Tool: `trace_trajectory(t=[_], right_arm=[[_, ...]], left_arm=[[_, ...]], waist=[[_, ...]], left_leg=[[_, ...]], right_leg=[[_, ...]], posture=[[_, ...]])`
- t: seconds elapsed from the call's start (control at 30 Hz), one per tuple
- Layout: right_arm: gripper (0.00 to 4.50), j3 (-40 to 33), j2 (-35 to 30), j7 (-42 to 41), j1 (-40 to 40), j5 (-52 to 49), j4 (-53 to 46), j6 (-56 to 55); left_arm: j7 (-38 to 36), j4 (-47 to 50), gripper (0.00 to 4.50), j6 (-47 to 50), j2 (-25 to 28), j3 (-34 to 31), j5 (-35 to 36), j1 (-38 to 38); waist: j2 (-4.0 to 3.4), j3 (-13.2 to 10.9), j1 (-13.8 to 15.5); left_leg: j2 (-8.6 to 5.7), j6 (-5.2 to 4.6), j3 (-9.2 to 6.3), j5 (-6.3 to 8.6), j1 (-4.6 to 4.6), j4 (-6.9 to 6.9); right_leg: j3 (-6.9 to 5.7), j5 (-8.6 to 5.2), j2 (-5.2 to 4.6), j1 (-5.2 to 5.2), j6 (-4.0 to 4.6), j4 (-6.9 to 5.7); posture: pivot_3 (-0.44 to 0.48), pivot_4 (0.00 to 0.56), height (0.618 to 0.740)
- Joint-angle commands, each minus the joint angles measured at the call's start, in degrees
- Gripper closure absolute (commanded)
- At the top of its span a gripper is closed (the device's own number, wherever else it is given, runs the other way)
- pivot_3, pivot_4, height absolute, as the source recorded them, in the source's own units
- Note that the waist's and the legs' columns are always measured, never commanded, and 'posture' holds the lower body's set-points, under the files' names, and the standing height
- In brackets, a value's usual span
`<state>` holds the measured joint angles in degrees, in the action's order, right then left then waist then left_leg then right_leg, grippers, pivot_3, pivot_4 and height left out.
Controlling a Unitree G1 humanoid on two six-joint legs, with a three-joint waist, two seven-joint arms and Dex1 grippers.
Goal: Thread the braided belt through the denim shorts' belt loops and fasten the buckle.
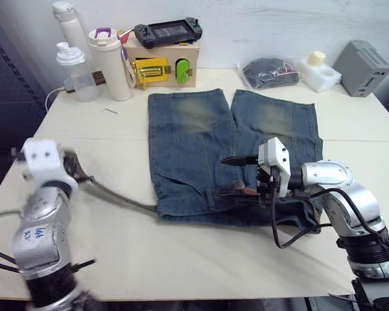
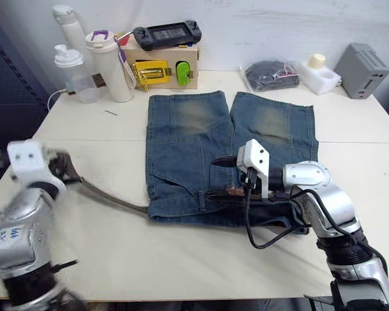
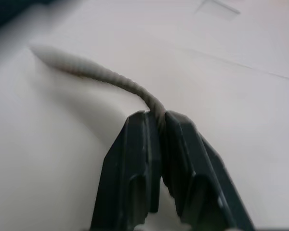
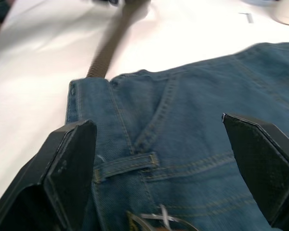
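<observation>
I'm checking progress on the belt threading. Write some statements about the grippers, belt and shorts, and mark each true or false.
1. The left gripper is shut on the belt. True.
2. The right gripper is shut on the buckle. False: its fingers are spread wide over the waistband, holding nothing.
3. The shorts lie flat on the table. True.
4. The belt lies wholly clear of the shorts. False: it leaves the waistband's end on the robot's left and runs to the left gripper.
5. The shorts' legs point toward the robot. False: the waistband is nearest the robot.
</observation>
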<state>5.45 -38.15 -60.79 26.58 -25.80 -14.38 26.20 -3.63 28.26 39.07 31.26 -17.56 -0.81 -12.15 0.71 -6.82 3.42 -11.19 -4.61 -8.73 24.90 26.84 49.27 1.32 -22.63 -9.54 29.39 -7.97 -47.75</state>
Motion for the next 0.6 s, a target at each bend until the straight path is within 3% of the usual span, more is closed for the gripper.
trace_trajectory(t=[0.03,0.1,0.17,0.37,0.6], right_arm=[[0.0,-1.03,-0.18,3.1,-0.57,1.99,-4.54,-1.5],[0.0,0.96,-0.83,5.21,-1.06,7.44,-5.57,-5.39],[0.0,2.53,-1.18,6.47,-1.07,11.89,-5.61,-9.08],[0.0,9.24,0.34,14.89,-0.1,31.01,-3.03,-30.82],[0.0,13.13,4.41,20.52,1.3,40.89,1.2,-36.48]], left_arm=[[-6.07,-0.05,3.9,-18.13,8.3,10.81,-9.13,2.08],[-10.5,-1.25,3.9,-28.4,14.5,18.35,-15.18,2.44],[-12.52,-2.39,3.9,-34.09,16.61,21.89,-17.37,1.92],[-15.8,-5.48,3.9,-41.73,13.01,25.83,-16.84,-1.11],[-17.53,-6.34,3.9,-44.62,8.82,24.61,-15.7,-2.38]], waist=[[-0.39,-0.12,0.05],[-0.46,-0.14,-0.09],[-0.52,-0.18,-0.28],[-0.55,-0.2,-0.88],[-0.55,-0.2,-1.02]], left_leg=[[-0.09,-0.03,0.04,-0.02,0.04,0.0],[-0.14,-0.1,0.16,-0.03,0.1,-0.06],[-0.11,-0.11,0.11,-0.03,0.23,-0.1],[0.07,-0.12,0.1,-0.04,0.42,-0.19],[0.17,-0.07,0.06,-0.03,0.43,-0.1]], right_leg=[[0.02,0.0,-0.04,0.05,0.0,0.01],[0.07,0.0,-0.07,0.12,0.01,0.1],[0.04,0.0,-0.04,0.25,0.0,0.1],[-0.57,0.0,-0.1,0.57,0.0,-0.02],[-0.85,0.0,-0.05,0.59,-0.01,-0.13]], posture=[[0.0,0.15,0.646],[0.0,0.15,0.646],[0.0,0.15,0.646],[0.0,0.15,0.646],[0.0,0.15,0.646]])
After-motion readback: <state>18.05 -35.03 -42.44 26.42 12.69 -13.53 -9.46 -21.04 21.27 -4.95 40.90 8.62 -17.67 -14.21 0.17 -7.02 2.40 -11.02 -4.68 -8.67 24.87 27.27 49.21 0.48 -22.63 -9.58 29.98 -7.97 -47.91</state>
